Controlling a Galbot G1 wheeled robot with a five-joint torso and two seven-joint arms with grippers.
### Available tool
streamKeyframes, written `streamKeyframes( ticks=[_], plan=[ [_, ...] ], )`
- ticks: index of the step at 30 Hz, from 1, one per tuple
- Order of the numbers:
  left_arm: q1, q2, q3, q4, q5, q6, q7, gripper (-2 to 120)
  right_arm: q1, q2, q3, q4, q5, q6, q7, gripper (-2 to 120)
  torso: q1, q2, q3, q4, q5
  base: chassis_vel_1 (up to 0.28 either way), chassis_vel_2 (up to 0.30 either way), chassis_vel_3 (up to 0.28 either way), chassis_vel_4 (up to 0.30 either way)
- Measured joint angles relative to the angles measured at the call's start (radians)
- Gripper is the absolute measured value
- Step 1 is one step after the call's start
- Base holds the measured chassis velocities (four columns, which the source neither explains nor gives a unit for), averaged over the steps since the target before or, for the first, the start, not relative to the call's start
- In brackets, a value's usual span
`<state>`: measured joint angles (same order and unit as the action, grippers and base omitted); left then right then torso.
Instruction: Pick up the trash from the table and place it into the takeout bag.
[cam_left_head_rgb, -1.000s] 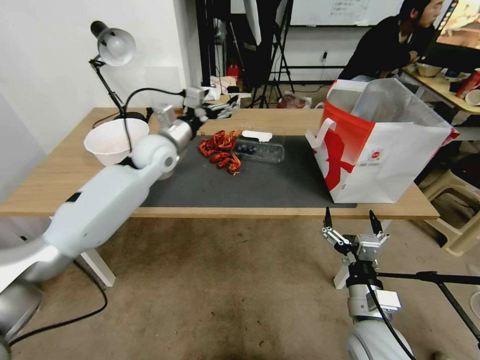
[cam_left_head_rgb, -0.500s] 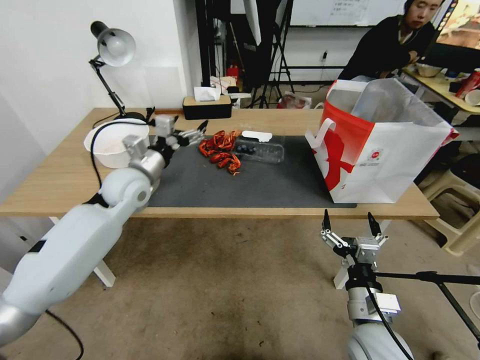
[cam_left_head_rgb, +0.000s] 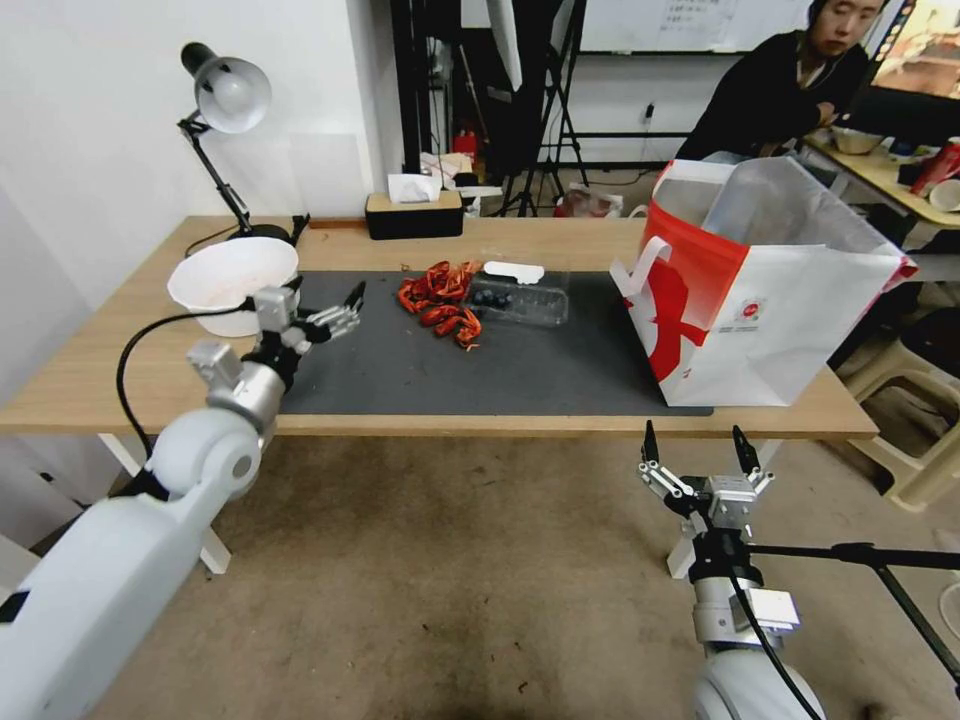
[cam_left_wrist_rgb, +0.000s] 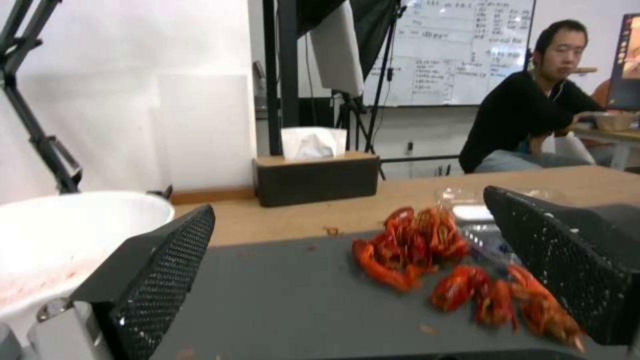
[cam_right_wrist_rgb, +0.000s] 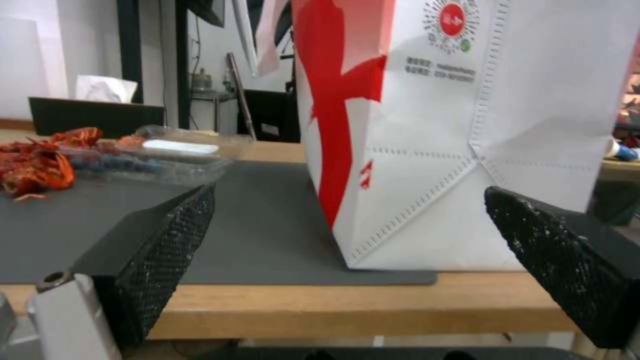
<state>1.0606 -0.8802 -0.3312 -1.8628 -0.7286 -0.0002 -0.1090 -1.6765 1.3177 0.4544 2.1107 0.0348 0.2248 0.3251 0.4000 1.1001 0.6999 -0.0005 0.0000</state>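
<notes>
The left gripper (cam_left_head_rgb: 325, 303) is held with jaws wide and empty above the left end of the mat (cam_left_head_rgb: 420, 365), just beside the white bowl (cam_left_head_rgb: 232, 280). Beyond it, red shells (cam_left_head_rgb: 440, 298) are heaped on the mat, touching a clear tray (cam_left_head_rgb: 525, 300). The bag (cam_left_head_rgb: 760, 290) is stood upright at the mat's right end. The right gripper (cam_left_head_rgb: 697, 450), spread wide and empty, is parked below the table (cam_left_head_rgb: 100, 370) edge, in front of the bag.

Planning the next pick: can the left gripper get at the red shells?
Probably yes: the left gripper is open above the mat, with bare mat between it and the shells.
</notes>
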Motion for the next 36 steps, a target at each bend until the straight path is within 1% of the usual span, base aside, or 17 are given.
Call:
streamKeyframes(
  ticks=[2, 3, 4, 6, 8, 10, 11, 13, 23, 29, 36],
  plan=[
    [0.021, -0.009, -0.011, -0.006, 0.012, -0.003, -0.001, 100, -0.001, 0.001, 0.001, 0.001, 0.000, 0.000, 0.000, 100, 0.000, 0.000, 0.000, -0.0001, 0.0000, 0.000, 0.000, 0.000, 0.000],
    [0.071, -0.030, -0.035, -0.019, 0.055, -0.014, -0.003, 100, 0.000, 0.002, 0.002, 0.001, -0.001, 0.001, 0.000, 100, 0.000, 0.000, 0.000, 0.0003, 0.0001, 0.000, 0.000, 0.000, 0.000],
    [0.071, -0.030, -0.035, -0.019, 0.055, -0.014, -0.003, 100, 0.000, 0.002, 0.002, 0.001, -0.001, 0.001, 0.000, 100, 0.000, 0.000, 0.000, 0.0003, 0.0001, 0.000, 0.000, 0.000, 0.000],
    [0.149, -0.063, -0.069, -0.044, 0.115, -0.033, -0.002, 100, 0.004, 0.002, 0.003, 0.001, -0.001, 0.001, 0.000, 100, 0.000, 0.000, 0.000, 0.0010, 0.0000, 0.000, 0.000, 0.000, 0.000],
    [0.164, -0.070, -0.076, -0.049, 0.124, -0.036, -0.003, 100, 0.004, 0.002, 0.003, 0.000, -0.001, 0.001, 0.000, 100, 0.000, 0.000, 0.000, 0.0009, 0.0000, 0.000, 0.000, 0.000, 0.000],
    [0.217, -0.097, -0.101, -0.065, 0.159, -0.053, -0.003, 100, 0.005, 0.001, 0.003, 0.000, -0.001, 0.000, 0.000, 100, 0.000, 0.000, 0.000, 0.0005, 0.0000, 0.000, 0.000, 0.000, 0.000],
    [0.217, -0.097, -0.101, -0.065, 0.159, -0.053, -0.003, 100, 0.005, 0.001, 0.003, 0.000, -0.001, 0.000, 0.000, 100, 0.000, 0.000, 0.000, 0.0005, 0.0000, 0.000, 0.000, 0.000, 0.000],
    [0.257, -0.117, -0.121, -0.070, 0.190, -0.079, -0.002, 100, 0.007, 0.001, 0.003, -0.001, -0.001, -0.001, 0.000, 100, 0.000, 0.000, 0.000, 0.0005, 0.0001, 0.000, 0.000, 0.000, 0.000],
    [0.347, -0.144, -0.176, -0.099, 0.218, -0.116, 0.002, 100, 0.011, 0.003, -0.001, -0.005, -0.001, -0.001, -0.007, 100, 0.000, 0.000, 0.000, 0.0005, 0.0000, 0.000, 0.000, 0.000, 0.000],
    [0.373, -0.152, -0.189, -0.106, 0.227, -0.128, 0.005, 100, 0.013, 0.004, -0.001, -0.005, -0.002, -0.002, -0.008, 100, 0.000, 0.000, 0.000, 0.0004, 0.0002, 0.000, 0.000, 0.000, 0.000],
    [0.409, -0.161, -0.200, -0.104, 0.232, -0.159, 0.024, 100, 0.016, 0.005, -0.002, -0.009, -0.004, -0.003, -0.010, 100, 0.000, 0.000, 0.000, 0.0004, 0.0001, 0.000, 0.000, 0.000, 0.000]
  ],
)
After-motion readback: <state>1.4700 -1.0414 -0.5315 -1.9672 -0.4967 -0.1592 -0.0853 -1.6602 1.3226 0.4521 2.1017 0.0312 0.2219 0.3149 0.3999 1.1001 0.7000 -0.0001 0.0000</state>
